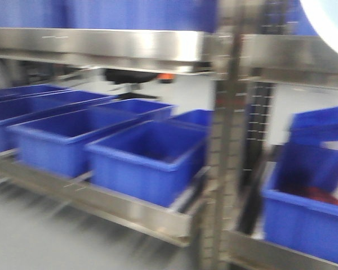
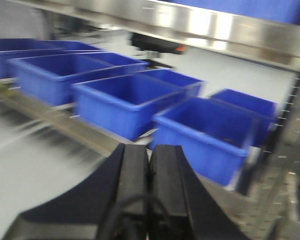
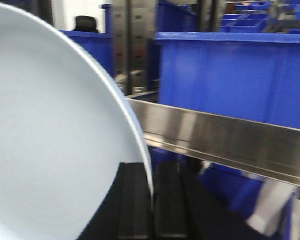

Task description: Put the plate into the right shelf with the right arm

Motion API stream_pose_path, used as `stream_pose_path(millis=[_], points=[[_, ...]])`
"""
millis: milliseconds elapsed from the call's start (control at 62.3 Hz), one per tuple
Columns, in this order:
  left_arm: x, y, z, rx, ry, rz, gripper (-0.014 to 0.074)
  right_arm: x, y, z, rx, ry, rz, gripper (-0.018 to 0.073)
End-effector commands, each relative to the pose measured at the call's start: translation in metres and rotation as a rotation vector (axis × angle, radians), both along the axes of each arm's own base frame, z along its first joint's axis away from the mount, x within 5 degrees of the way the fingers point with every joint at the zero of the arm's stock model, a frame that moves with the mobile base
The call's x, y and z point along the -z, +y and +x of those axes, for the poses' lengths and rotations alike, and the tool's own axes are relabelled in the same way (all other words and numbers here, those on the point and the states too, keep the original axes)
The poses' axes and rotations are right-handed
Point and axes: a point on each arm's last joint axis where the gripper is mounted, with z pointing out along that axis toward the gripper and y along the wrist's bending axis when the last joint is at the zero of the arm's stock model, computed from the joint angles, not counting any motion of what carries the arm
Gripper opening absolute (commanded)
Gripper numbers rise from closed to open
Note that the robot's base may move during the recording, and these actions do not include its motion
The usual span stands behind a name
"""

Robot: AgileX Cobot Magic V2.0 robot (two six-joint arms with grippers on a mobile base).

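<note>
The plate [image 3: 55, 140] is held by its rim, pinched between the fingers of the right gripper [image 3: 152, 175], near a steel rail of the right shelf [image 3: 225, 140] carrying blue bins [image 3: 230, 75]; the left gripper [image 2: 149, 165] is pressed together, empty.

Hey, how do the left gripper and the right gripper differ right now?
The left gripper is shut on nothing, its fingers together; the right gripper is shut on the plate, pinching its rim. The left gripper looks down on a row of blue bins; the right gripper faces a steel rail close in front. Both have black fingers.
</note>
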Motion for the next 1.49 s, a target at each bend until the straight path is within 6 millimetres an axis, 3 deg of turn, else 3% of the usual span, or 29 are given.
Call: stream_pose_path(millis=[0, 1476], points=[[-0.0052, 0.0010, -0.0008, -0.009, -0.089, -0.018, -0.0128, -0.0178, -0.0018, -0.0016, 0.021, -0.112, 0.010, 0.0054], [-0.0052, 0.0010, -0.0008, -0.009, -0.089, -0.018, -0.0128, -0.0178, -0.0018, -0.0016, 0.021, -0.112, 0.010, 0.0054]])
